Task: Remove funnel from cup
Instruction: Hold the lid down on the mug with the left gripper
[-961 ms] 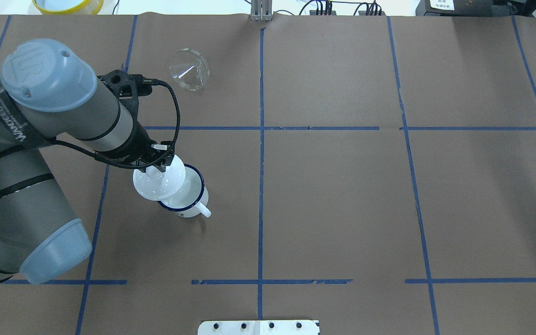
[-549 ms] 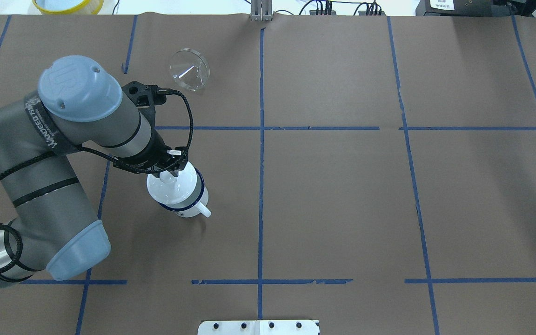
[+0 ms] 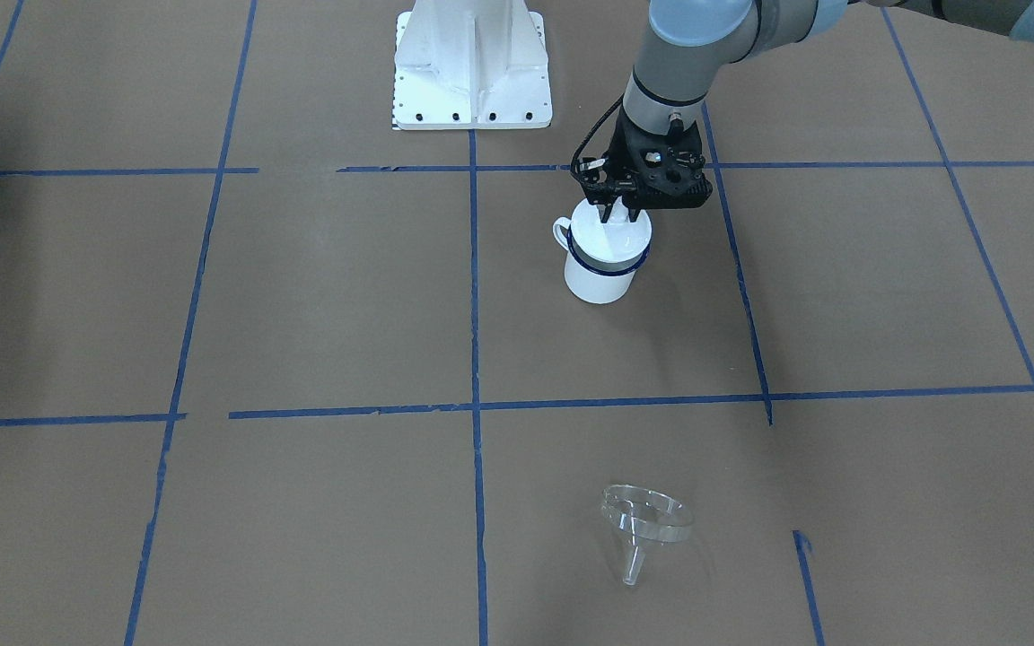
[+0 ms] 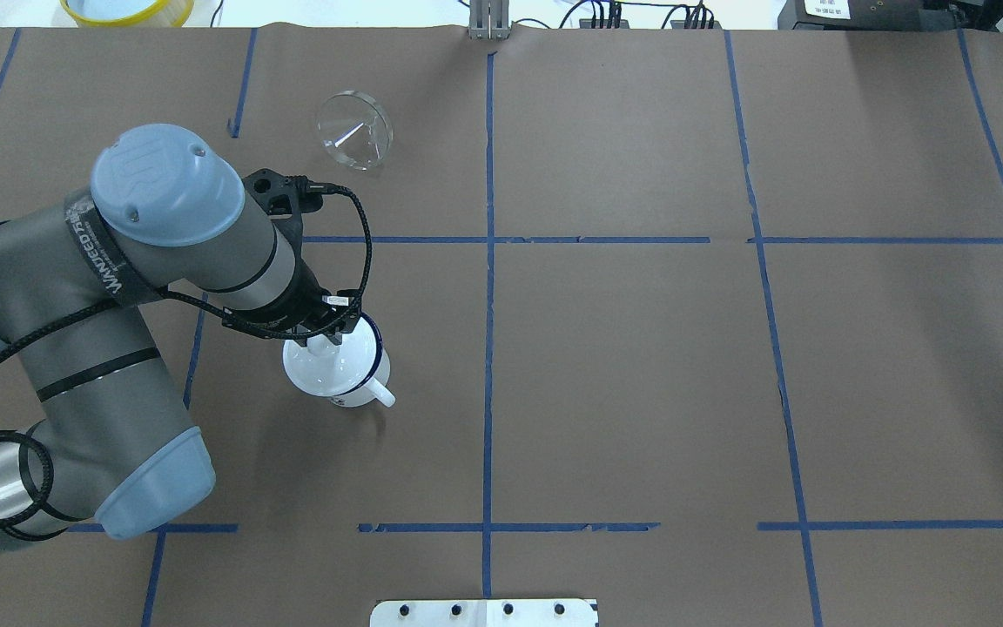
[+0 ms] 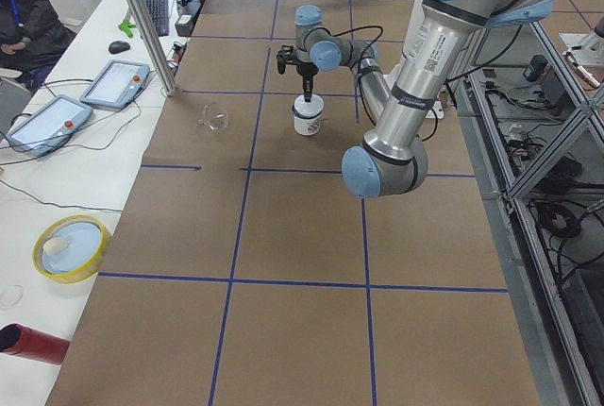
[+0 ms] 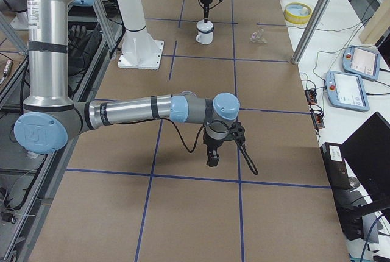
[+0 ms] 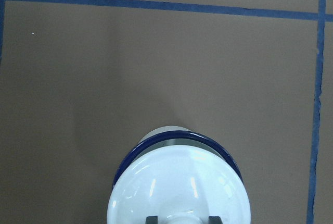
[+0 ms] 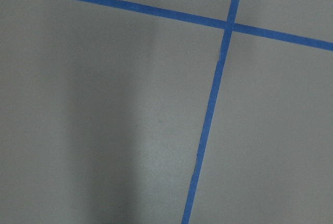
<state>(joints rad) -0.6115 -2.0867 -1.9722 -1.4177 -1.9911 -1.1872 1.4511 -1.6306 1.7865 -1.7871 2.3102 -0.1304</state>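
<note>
The clear funnel (image 4: 354,129) lies on its side on the brown table, well apart from the cup; it also shows in the front view (image 3: 645,520). The white cup (image 4: 360,394) with a dark blue rim stands upright, handle toward the robot. A white domed lid (image 4: 323,366) is held just above the cup's mouth (image 7: 177,187). My left gripper (image 4: 327,341) hangs straight above the cup, its fingers (image 7: 151,219) shut on the lid's knob. My right gripper (image 6: 211,161) shows only in the exterior right view, low over bare table far from the cup; I cannot tell its state.
A yellow-rimmed dish (image 4: 127,9) sits beyond the table's far left edge. The robot's white base (image 3: 472,63) stands at the near edge. Blue tape lines (image 4: 488,261) grid the brown paper. Tablets (image 5: 113,85) lie on the side bench.
My left arm moved right and down with the white lid. The lid was off to the cup's left and raised; now it hangs just above the cup's rim.
</note>
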